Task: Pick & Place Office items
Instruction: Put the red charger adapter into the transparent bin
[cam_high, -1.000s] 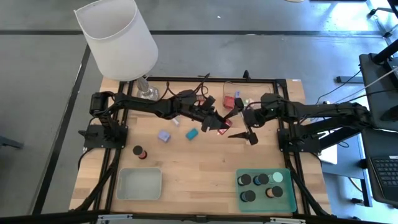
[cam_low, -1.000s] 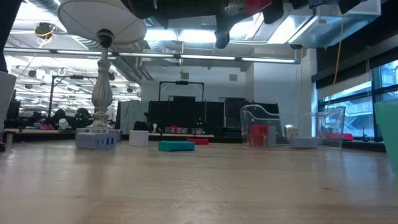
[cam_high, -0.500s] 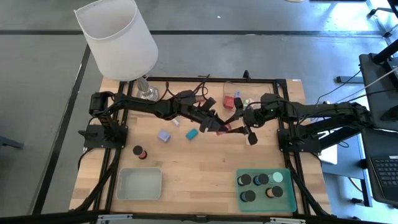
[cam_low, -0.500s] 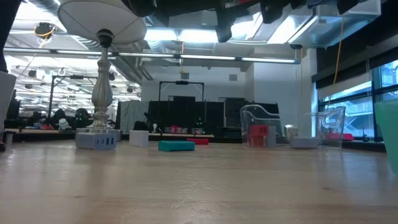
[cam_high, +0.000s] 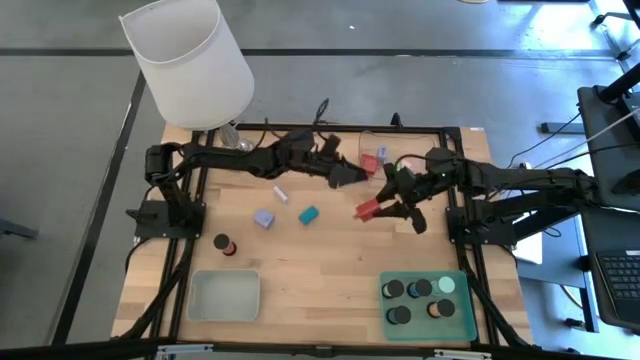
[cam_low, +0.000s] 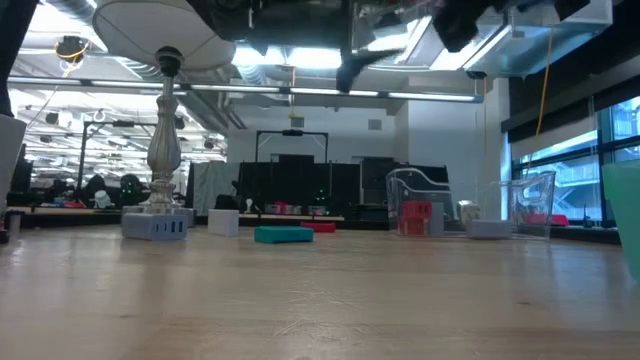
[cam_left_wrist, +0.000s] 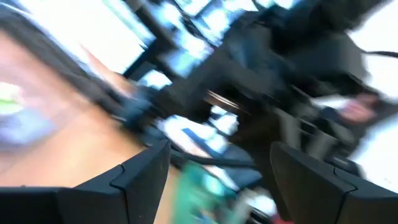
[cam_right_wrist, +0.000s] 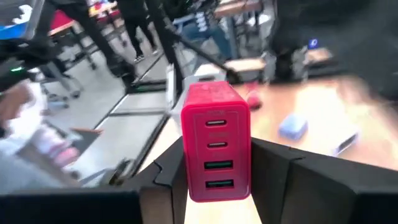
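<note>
The office items lie scattered on the wooden table (cam_high: 320, 260). A lilac block (cam_high: 264, 218), a teal block (cam_high: 308, 214), a small pale piece (cam_high: 281, 193) and a red cylinder with a dark top (cam_high: 224, 243) rest flat on it. A red block with charging ports (cam_right_wrist: 216, 149) is up in the air mid-table, also visible as the red block (cam_high: 366, 209) from above, and my right gripper (cam_right_wrist: 216, 186) is shut on it. My left gripper (cam_high: 350, 175) hovers open and empty just beyond it, toward the far edge; its gap (cam_left_wrist: 217, 180) holds nothing. My right gripper pinches the red block between its two fingers, on its two opposite side faces (cam_right_wrist: 186, 168). It comes roughly level from the table's right. The block's ported face is turned back to the wrist. The block is lifted clear of the table and juts out past the fingers toward the left.
A green tray (cam_high: 462, 310) at the near right holds several dark cylinders. A grey tray (cam_high: 225, 296) sits near left. A clear tray (cam_high: 368, 140) with a red item stands at the far edge. A white-shaded lamp (cam_high: 190, 60) rises at the far left corner.
My right gripper has shut on the red block, which my left gripper was holding in the air. My left gripper has opened, let go and drawn back toward the far edge. The block stays lifted, now with my right gripper alone.
</note>
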